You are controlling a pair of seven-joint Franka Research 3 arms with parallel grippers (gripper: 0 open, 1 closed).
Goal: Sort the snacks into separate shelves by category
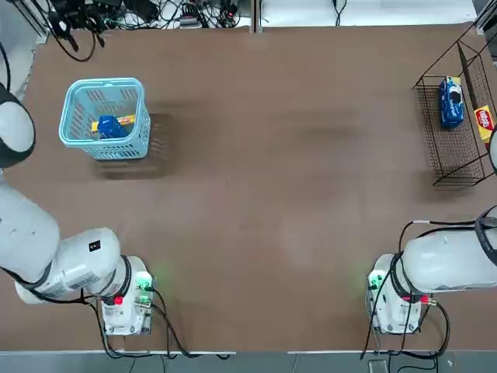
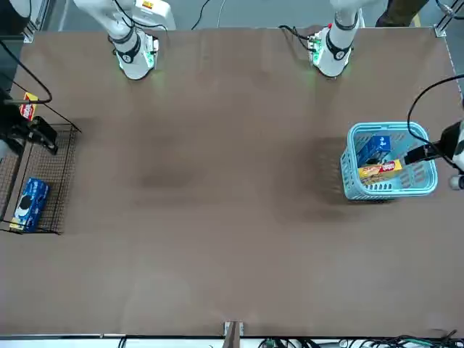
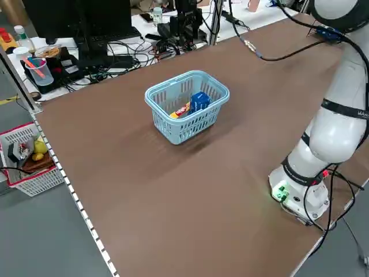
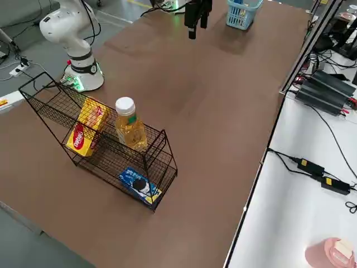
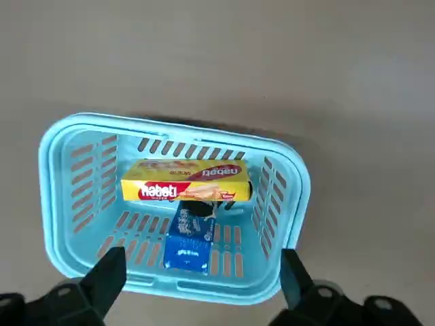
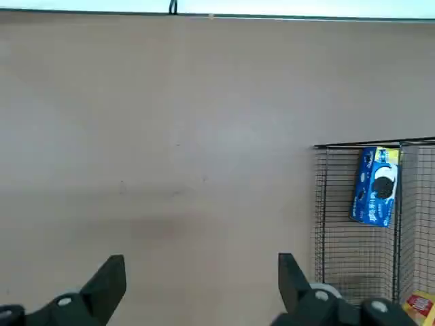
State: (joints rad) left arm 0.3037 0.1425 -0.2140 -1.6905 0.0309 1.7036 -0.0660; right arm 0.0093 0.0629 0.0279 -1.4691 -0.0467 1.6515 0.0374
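Brown bench [image 1: 256,194], overhead view, listed left to right.

Light blue slotted basket [image 1: 78,128], far left part of the bench. Contents: one yellow box with red label [image 5: 185,189] lying flat, one shiny blue packet [image 5: 188,238] just beside and touching it. Left hand [image 5: 197,272] hangs above the basket, fingers [image 5: 109,275] apart, gripping nothing; basket rim lies between the fingers in the wrist view.

Cables and black gear [image 1: 116,12] along the far edge, off the bench.

Middle of the bench: bare surface between basket and rack, well apart.

Right hand [image 6: 200,278] hovers over bare bench, fingers apart, empty; rack visible farther off to one side.

Black wire rack [image 4: 97,142], right edge of the bench. Lower tier: one blue packet [image 4: 139,187] lying on the mesh floor. Upper tier: one yellow box [image 4: 86,125] leaning upright, and beside it a bottle of amber liquid with white cap [image 4: 130,125], standing upright.
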